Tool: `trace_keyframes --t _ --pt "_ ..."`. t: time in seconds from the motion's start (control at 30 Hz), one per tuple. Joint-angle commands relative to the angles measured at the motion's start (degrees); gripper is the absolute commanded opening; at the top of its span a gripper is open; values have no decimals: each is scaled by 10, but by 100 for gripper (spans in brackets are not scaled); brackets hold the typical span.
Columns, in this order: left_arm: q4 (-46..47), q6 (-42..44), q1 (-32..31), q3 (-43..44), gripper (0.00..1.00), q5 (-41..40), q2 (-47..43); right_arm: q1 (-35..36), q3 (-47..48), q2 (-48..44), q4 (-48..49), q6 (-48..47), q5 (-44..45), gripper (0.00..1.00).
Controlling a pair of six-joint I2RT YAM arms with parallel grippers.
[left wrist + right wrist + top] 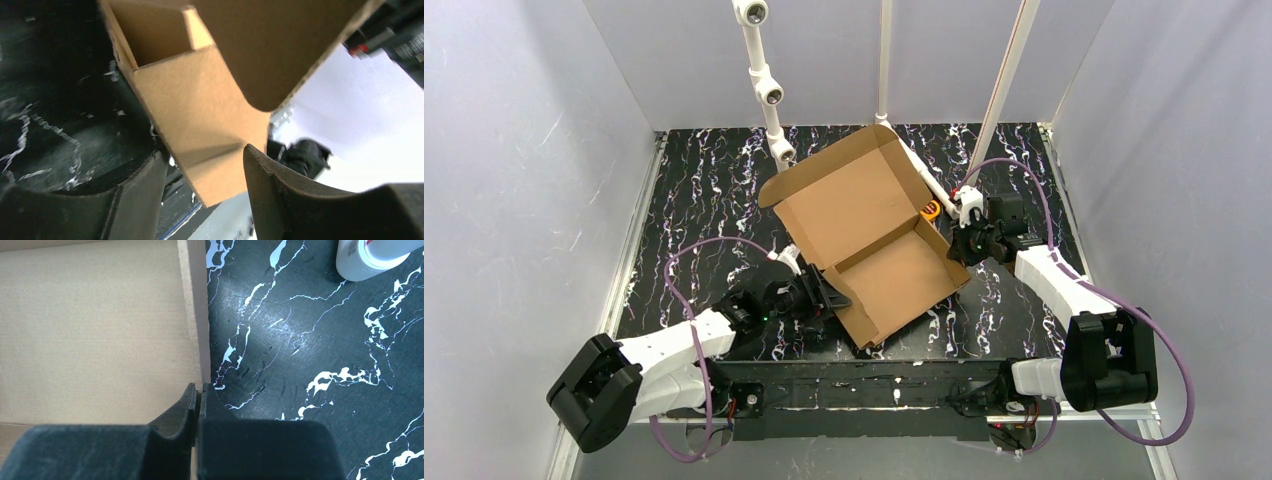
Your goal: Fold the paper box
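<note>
Right, the box (874,225) lies askew in the middle of the table (694,190), half formed. Its lid end is toward the top of the overhead frame and its tray end toward the bottom.

The right gripper (967,243) is at the box's right corner. Its jaws are clenched, apparently on the thin side wall. The left gripper (829,297) is at the tray's lower-left wall with its jaws released, straddling a cardboard corner without squeezing it.

To do this step well, I judge the right pinch should act as the anchor. I want the left jaws square to the flap and the cardboard centred between them. Then I press or close along the crease rather than dragging the whole box sideways. Corrugated board kinks if it is loaded off the score line.

The overhead view gives me the layout and both arms, but it hides what either pair of jaws is doing. The left wrist view shows a gap beside the cardboard at lower centre. The right wrist view shows the wall's edge running down the frame straight into the closed slit.
</note>
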Motion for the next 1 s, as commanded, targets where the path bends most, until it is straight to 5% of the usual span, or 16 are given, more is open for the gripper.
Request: trace_keyframes --t 0.0,0.97 --pt "-191 -36 -35 85 57 -147 -9 5 0 -1 23 8 -21 1" --pt "-381 -65 -135 284 54 -252 185 15 0 -3 23 8 -31 1"
